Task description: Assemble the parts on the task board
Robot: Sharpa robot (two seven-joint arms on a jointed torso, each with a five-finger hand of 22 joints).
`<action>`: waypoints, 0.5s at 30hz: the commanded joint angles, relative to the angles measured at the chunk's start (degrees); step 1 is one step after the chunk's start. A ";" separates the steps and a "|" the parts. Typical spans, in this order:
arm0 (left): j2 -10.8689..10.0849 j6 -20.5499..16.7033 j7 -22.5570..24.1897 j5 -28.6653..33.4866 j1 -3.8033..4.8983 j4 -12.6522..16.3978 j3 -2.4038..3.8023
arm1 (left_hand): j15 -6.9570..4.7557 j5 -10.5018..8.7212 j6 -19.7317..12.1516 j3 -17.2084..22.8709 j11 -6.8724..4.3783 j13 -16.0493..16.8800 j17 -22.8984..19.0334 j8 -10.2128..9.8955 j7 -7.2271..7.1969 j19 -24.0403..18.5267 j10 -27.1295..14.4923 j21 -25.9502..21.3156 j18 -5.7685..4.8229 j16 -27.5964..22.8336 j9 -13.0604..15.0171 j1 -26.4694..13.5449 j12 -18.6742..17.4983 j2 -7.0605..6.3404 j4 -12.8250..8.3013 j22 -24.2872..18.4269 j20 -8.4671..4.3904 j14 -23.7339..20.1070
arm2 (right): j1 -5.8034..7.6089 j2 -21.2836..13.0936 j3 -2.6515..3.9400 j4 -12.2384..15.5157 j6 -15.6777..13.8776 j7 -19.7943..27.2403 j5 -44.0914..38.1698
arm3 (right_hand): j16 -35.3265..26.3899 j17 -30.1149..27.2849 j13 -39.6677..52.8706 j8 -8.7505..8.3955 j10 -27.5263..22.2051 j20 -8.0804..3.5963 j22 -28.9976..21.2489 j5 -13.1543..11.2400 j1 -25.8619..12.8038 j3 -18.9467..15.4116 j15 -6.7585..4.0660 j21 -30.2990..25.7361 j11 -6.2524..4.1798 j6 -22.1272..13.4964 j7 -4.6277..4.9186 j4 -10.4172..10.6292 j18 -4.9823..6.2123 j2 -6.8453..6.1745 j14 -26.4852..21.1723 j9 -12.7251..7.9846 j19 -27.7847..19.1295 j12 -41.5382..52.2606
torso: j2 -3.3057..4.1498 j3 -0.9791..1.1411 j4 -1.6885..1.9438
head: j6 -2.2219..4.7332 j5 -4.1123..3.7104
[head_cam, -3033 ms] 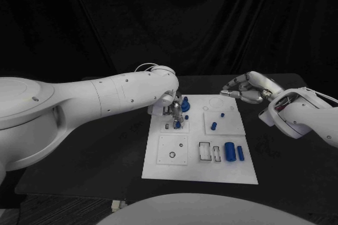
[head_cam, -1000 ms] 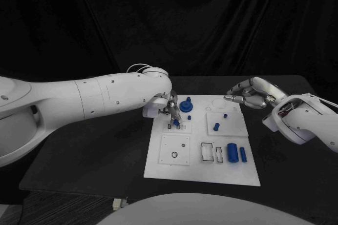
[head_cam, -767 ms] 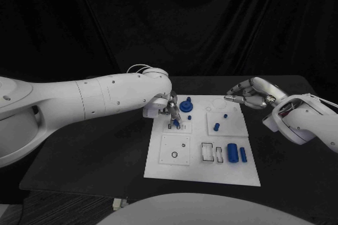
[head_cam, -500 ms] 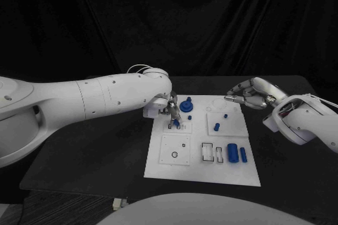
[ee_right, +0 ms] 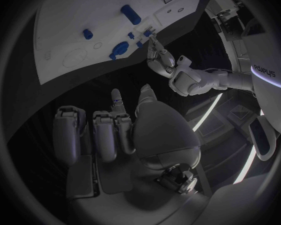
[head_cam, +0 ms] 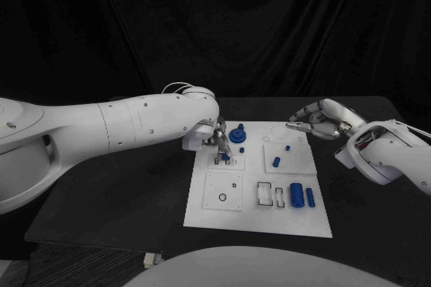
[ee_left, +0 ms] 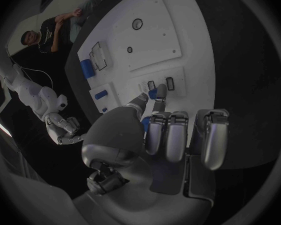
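1. Now we see the task board [head_cam: 256, 218] lying in the middle of the black table [head_cam: 117, 193], with the blue parts spread over its panels.
2. We find the left hand [head_cam: 218, 139] down over the board's far left panel, thumb and a finger pinching a small blue peg [ee_left: 153, 93] at a slot there.
3. Just beside it we see the blue knob [head_cam: 237, 136] standing upright.
4. We see two blue cylinders [head_cam: 301, 195] lying side by side on the near right part of the board.
5. We find the right hand [head_cam: 316, 121] above the board's far right corner, fingers curled in and holding nothing.
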 commanded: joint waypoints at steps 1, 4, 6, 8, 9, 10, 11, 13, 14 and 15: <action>0.14 1.05 -2.28 0.33 -0.14 0.03 0.04 | 0.25 -0.62 -0.21 -0.15 0.35 15.06 15.10 -0.23 0.10 2.30 6.08 -0.29 0.75 0.15 -0.07 -0.77 -0.04 -0.16 0.47 11.45 0.05 5.96 | -0.17 0.02 0.04 -0.02 0.37 -0.30 -0.27 | 0.17 15.09 15.08 0.20 5.98 0.43 12.55 0.30 0.58 -0.34 0.33 -0.29 0.32 0.06 0.06 -0.11 1.00 0.09 6.11 -0.07 1.61 0.20 | 0.00 -0.01 0.00 | -0.01 0.07; 0.12 1.17 -2.31 0.33 -0.15 0.03 0.04 | 0.26 -0.93 -0.21 -0.19 0.37 15.06 15.10 -0.24 0.11 2.31 6.08 -0.30 0.74 0.15 -0.06 -0.89 -0.04 -0.26 0.58 11.46 0.07 5.96 | -0.18 0.03 0.04 -0.03 0.43 -0.34 -0.27 | 0.17 15.09 15.08 0.20 5.98 0.42 12.56 0.43 0.74 -0.36 0.32 -0.26 0.33 0.07 0.06 -0.12 0.99 0.10 6.11 -0.07 1.63 0.20 | 0.00 0.00 0.00 | -0.01 0.08; 0.09 1.27 -2.30 0.33 -0.16 0.03 0.04 | 0.27 -1.08 -0.20 -0.22 0.38 15.06 15.10 -0.24 0.12 2.29 6.08 -0.32 0.75 0.15 -0.06 -0.95 -0.04 -0.31 0.63 11.44 0.08 5.96 | -0.19 0.03 0.04 -0.02 0.46 -0.37 -0.27 | 0.17 15.09 15.08 0.21 5.98 0.42 12.55 0.56 0.86 -0.38 0.33 -0.29 0.33 0.08 0.06 -0.12 1.00 0.12 6.11 -0.08 1.62 0.20 | -0.06 0.03 0.12 | -0.01 -0.07; 0.08 1.32 -2.28 0.33 -0.16 0.00 0.04 | 0.29 -1.77 -0.13 -0.31 0.40 15.06 15.10 -0.23 0.13 2.26 6.08 -0.36 0.76 0.15 -0.03 -1.19 -0.04 -0.41 0.86 11.41 0.10 5.96 | -0.19 0.03 0.04 -0.02 0.46 -0.39 -0.27 | 0.17 15.09 15.08 0.21 5.98 0.42 12.55 0.56 0.86 -0.38 0.33 -0.29 0.33 0.08 0.06 -0.12 1.00 0.12 6.11 -0.08 1.62 0.20 | -0.06 0.03 0.12 | -0.01 -0.09; 0.07 1.33 -2.23 0.33 -0.17 -0.03 0.04 | 0.29 -1.77 -0.13 -0.31 0.40 15.06 15.10 -0.23 0.13 2.26 6.08 -0.36 0.76 0.15 -0.03 -1.19 -0.04 -0.41 0.86 11.41 0.10 5.96 | -0.20 0.02 0.04 -0.02 0.47 -0.40 -0.27 | 0.17 15.09 15.08 0.21 5.98 0.42 12.55 0.56 0.86 -0.38 0.33 -0.29 0.33 0.08 0.06 -0.12 1.00 0.12 6.11 -0.08 1.62 0.20 | -0.07 0.03 0.13 | -0.01 -0.10; 0.07 1.34 -2.17 0.33 -0.17 -0.06 0.04 | 0.29 -1.77 -0.13 -0.31 0.40 15.06 15.10 -0.23 0.13 2.26 6.08 -0.36 0.76 0.15 -0.03 -1.19 -0.04 -0.41 0.86 11.41 0.10 5.96 | -0.20 0.01 0.04 -0.02 0.47 -0.41 -0.27 | 0.17 15.09 15.08 0.21 5.98 0.42 12.55 0.56 0.86 -0.38 0.33 -0.29 0.33 0.08 0.06 -0.12 1.00 0.12 6.11 -0.08 1.62 0.20 | -0.07 0.03 0.13 | -0.01 -0.10; 0.07 1.31 -2.08 0.33 -0.17 -0.10 0.04 | 0.29 -1.80 -0.13 -0.31 0.40 15.06 15.10 -0.23 0.13 2.24 6.08 -0.37 0.77 0.15 -0.03 -1.20 -0.04 -0.41 0.87 11.39 0.11 5.96 | -0.20 0.00 0.04 -0.02 0.46 -0.42 -0.27 | 0.17 15.09 15.08 0.21 5.98 0.42 12.55 0.56 0.86 -0.38 0.33 -0.29 0.33 0.08 0.06 -0.12 1.00 0.12 6.11 -0.08 1.62 0.20 | -0.07 0.02 0.12 | -0.01 -0.08; 0.03 1.10 -1.94 0.33 -0.18 -0.14 0.04 | 0.28 -1.40 -0.13 -0.04 0.36 15.06 15.10 -0.25 0.06 2.14 6.08 -0.46 0.80 0.15 -0.01 -0.93 -0.04 -0.24 0.80 11.30 0.11 5.96 | -0.21 -0.01 0.04 -0.01 0.46 -0.44 -0.27 | 0.17 15.09 15.08 0.21 5.98 0.42 12.55 0.56 0.86 -0.38 0.33 -0.29 0.33 0.08 0.06 -0.12 1.00 0.12 6.11 -0.08 1.62 0.20 | -0.08 0.03 0.12 | -0.01 -0.08; 0.00 1.03 -1.91 0.33 -0.19 -0.13 0.04 | 0.28 -1.40 -0.13 -0.04 0.36 15.06 15.10 -0.25 0.06 2.14 6.08 -0.46 0.80 0.15 -0.01 -0.93 -0.04 -0.24 0.80 11.30 0.11 5.96 | -0.21 -0.02 0.04 0.00 0.46 -0.44 -0.27 | 0.17 15.09 15.08 0.21 5.98 0.42 12.55 0.56 0.86 -0.38 0.33 -0.29 0.33 0.08 0.06 -0.12 1.00 0.12 6.11 -0.08 1.62 0.20 | -0.06 0.03 0.13 | -0.01 -0.08; -0.09 0.90 -1.88 0.33 -0.19 -0.06 0.04 | 0.28 -1.30 -0.16 0.01 0.35 15.06 15.10 -0.27 0.06 2.12 6.08 -0.48 0.81 0.15 -0.01 -0.88 -0.04 -0.25 0.77 11.28 0.11 5.96 | -0.21 -0.04 0.04 0.01 0.46 -0.45 -0.27 | 0.17 15.09 15.08 0.21 5.98 0.42 12.55 0.56 0.86 -0.38 0.33 -0.29 0.33 0.08 0.06 -0.12 1.00 0.12 6.11 -0.08 1.62 0.20 | -0.06 0.03 0.13 | -0.01 -0.06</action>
